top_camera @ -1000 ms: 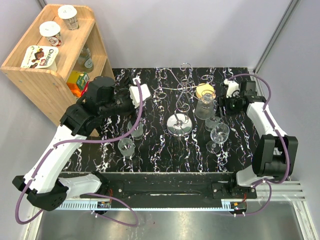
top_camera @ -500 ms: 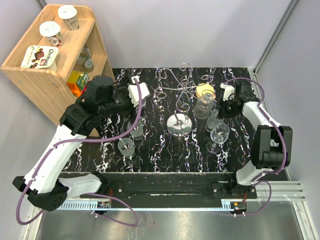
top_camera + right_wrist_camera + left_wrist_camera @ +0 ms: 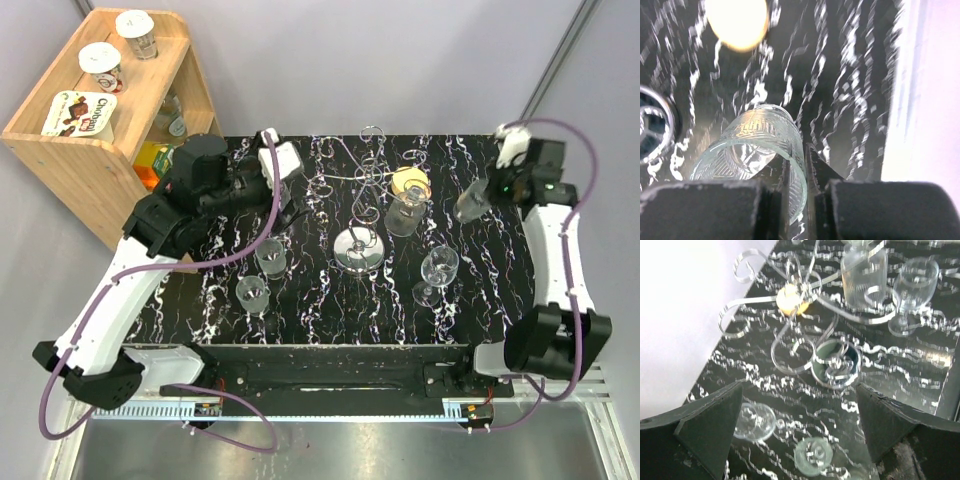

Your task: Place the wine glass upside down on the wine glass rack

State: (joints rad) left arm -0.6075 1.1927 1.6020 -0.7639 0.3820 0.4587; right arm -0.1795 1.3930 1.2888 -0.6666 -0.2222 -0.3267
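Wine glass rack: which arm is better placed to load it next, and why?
Right. The right tool grips a glass by the rim, in the air right of the rack; the left tool is open, empty.

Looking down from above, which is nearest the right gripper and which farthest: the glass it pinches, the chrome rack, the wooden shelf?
1. The glass, pinched in the right gripper, far right.
2. The wine glass rack, centre.
3. The wooden shelf, far left.

I work over a black table streaked with white marble veins. Pale grey walls close in behind it and at both sides. Far left stands a wooden shelf unit with 2 levels. A brushed metal surface lies along the near edge.
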